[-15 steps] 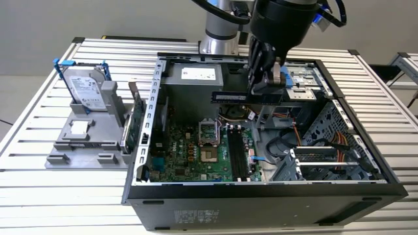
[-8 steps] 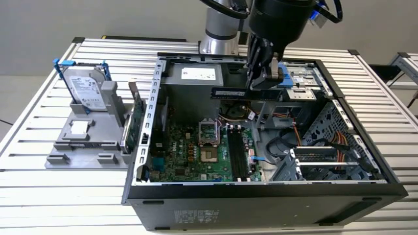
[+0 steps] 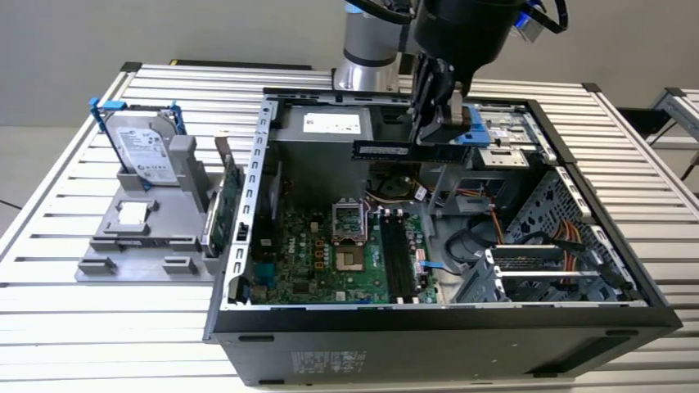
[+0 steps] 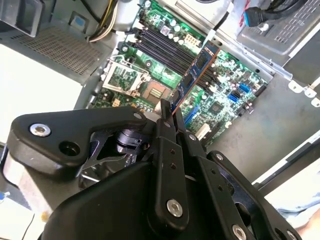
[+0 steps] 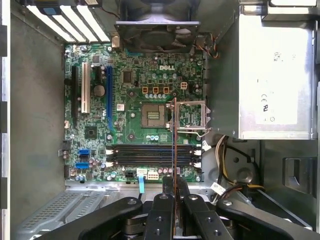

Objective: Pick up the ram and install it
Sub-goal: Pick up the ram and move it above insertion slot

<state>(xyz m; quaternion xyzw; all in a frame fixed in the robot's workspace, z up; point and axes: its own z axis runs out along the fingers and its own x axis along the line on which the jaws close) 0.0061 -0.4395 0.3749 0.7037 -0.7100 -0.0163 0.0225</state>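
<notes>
Open desktop computer case (image 3: 437, 327) lying on a slatted metal table (image 3: 65, 327), with one robot arm reaching in from above. The single black gripper (image 3: 435, 141) is clamped on one ram (image 3: 388, 151), a thin dark stick pinched near its middle between the two jaws, with its length jutting out on both sides of them. It hangs in the air above the motherboard (image 5: 125, 125), clear of every slot.

In the first wrist view the ram (image 5: 174, 135) shows edge-on as a thin line running straight out from the jaws. Below the jaws lies the bank of memory slots (image 5: 150, 155), and the ram is turned crosswise to them. Just past the slots sits one processor socket (image 5: 152, 116), then three orange parts (image 5: 155, 90) in a row, then one fan (image 5: 157, 20).

Off to one side of the jaws is the grey power supply (image 5: 270, 75), which carries a white printed label (image 5: 265, 105).

Well away from the jaws, outside the case at the exterior view's left, one labelled hard drive (image 3: 146, 151) and one green card (image 3: 226, 205) stand on a grey rack (image 3: 137, 246).
</notes>
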